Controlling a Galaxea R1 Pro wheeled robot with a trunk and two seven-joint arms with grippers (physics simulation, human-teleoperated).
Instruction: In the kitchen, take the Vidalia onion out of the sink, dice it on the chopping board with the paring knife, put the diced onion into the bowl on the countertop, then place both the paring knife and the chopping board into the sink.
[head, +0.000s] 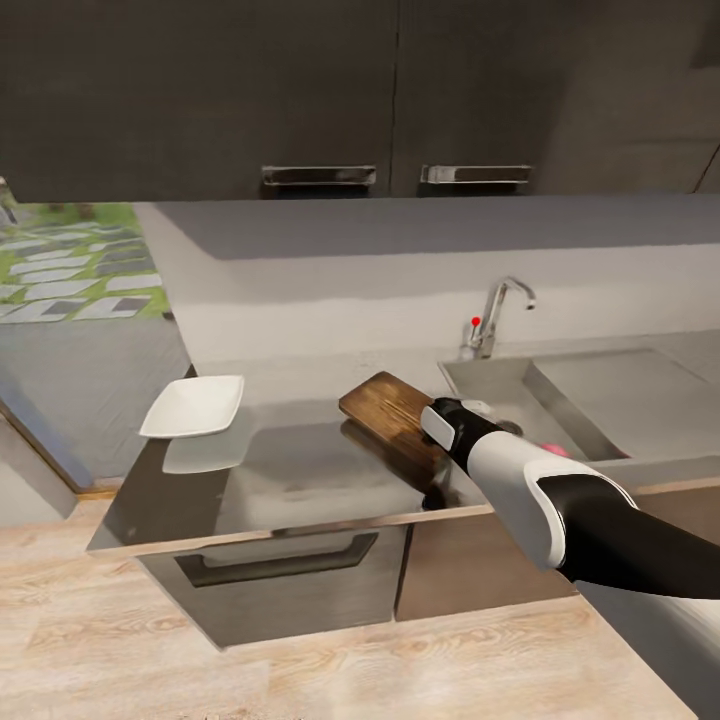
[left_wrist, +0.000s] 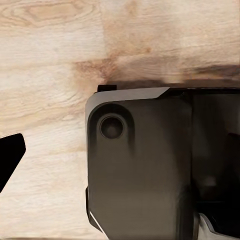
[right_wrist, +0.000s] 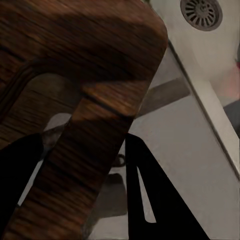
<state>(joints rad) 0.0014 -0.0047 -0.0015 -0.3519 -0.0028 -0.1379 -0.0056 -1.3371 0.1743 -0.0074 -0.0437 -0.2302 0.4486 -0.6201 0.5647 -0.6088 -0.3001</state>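
Observation:
The dark brown chopping board (head: 388, 408) hangs tilted just above the glossy grey countertop (head: 290, 470), left of the sink (head: 600, 395). My right gripper (right_wrist: 80, 192) is shut on the board's near end by the handle slot, one black finger (right_wrist: 145, 190) on each side. A bit of the pinkish Vidalia onion (head: 555, 450) peeks out in the sink behind my right forearm. The white square bowl (head: 195, 405) sits on the countertop's left end. The paring knife is out of view. One black fingertip (left_wrist: 10, 160) of my left gripper shows over the wood floor.
The chrome tap (head: 497, 312) with a red knob stands behind the sink. The round drain (right_wrist: 201, 12) lies just beyond the board's corner. Dark upper cabinets (head: 320, 100) hang overhead. A drawer handle (head: 280, 562) sits below the countertop's front edge.

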